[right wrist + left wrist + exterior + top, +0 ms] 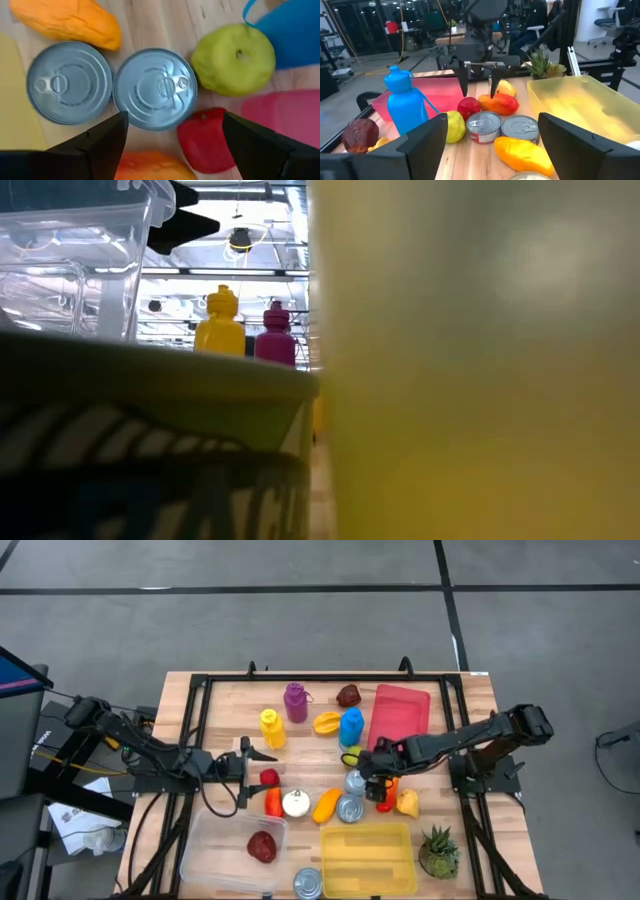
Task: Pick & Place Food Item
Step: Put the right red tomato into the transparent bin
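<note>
Our right pincer hangs wide above a red apple, with two cans at its 9 o'clock. Our left pincer waits wide and empty at the surface's 9 o'clock side.

Left tool and right tool both hover, fingers spread.
</note>
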You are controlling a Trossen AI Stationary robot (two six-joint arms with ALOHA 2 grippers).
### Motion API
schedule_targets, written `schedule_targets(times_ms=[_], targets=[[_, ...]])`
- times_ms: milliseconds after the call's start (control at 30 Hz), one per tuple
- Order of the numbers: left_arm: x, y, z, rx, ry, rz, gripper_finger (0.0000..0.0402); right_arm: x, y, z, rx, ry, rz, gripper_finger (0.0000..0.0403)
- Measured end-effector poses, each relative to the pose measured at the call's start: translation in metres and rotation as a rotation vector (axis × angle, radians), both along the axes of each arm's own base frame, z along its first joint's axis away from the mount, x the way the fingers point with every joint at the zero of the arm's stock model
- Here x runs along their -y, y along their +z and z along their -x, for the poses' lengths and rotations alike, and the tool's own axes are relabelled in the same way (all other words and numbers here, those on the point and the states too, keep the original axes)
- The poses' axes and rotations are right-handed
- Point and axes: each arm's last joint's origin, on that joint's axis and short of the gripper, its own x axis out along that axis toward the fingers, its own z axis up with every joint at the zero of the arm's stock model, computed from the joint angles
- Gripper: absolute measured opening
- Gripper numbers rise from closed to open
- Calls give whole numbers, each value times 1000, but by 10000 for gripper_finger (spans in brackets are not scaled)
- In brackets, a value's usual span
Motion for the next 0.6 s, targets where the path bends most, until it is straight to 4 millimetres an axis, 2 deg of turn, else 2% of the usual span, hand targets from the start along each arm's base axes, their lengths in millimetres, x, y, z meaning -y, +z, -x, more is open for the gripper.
schedule_targets(times_ms=[133, 267, 600], targets=[[0, -1, 0, -12, -1, -8, 303, 2, -2, 4, -41, -14, 44, 311], [0, -1, 0, -12, -1, -8, 302, 6, -16, 9, -116, -26, 61, 311], [0, -1, 0, -10, -1, -8, 302, 9, -29, 15, -131, -27, 65, 311]])
